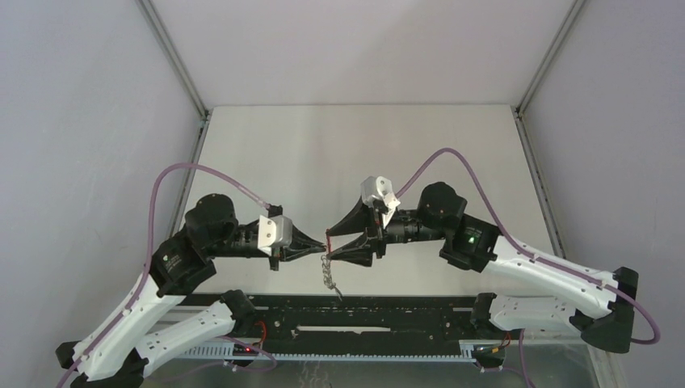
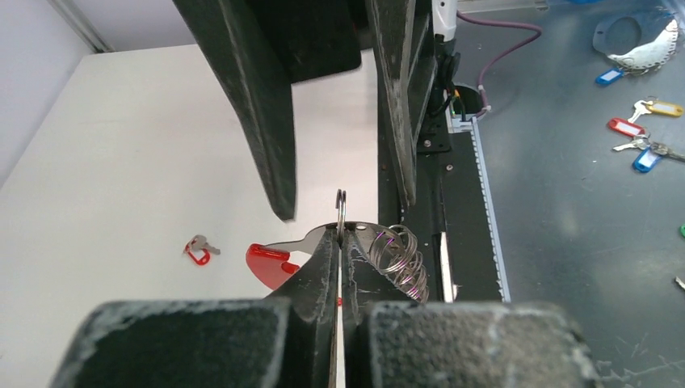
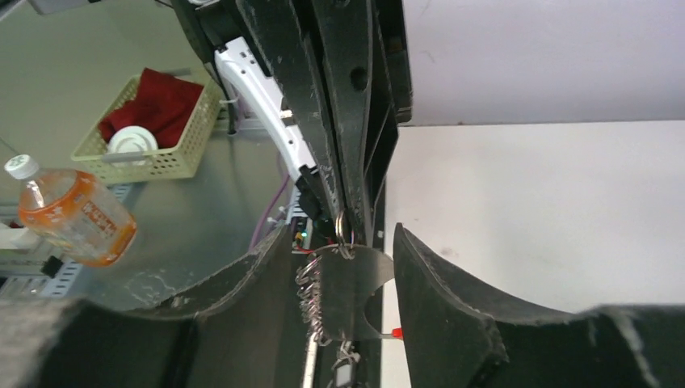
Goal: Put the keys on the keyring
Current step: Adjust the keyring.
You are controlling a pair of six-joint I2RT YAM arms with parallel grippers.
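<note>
Where the two arms meet above the near edge of the table [image 1: 355, 145], the left gripper [image 2: 339, 236] has its fingers pressed together, clamped on the keyring [image 2: 341, 210]. The ring's thin wire loop stands up just past the fingertips. Beside the ring, a flat silvery blade [image 2: 367, 234] with a red end lies across the clamped tips. A row of small silvery wire rings hangs at the same spot, off the table surface. The right gripper [image 3: 343, 234] faces the left one tip to tip. Its fingers stand apart, one on either side of the ring and blade; whether they touch either cannot be told. A small red-headed key [image 2: 198, 249] lies alone on the table, well apart from the grippers.
</note>
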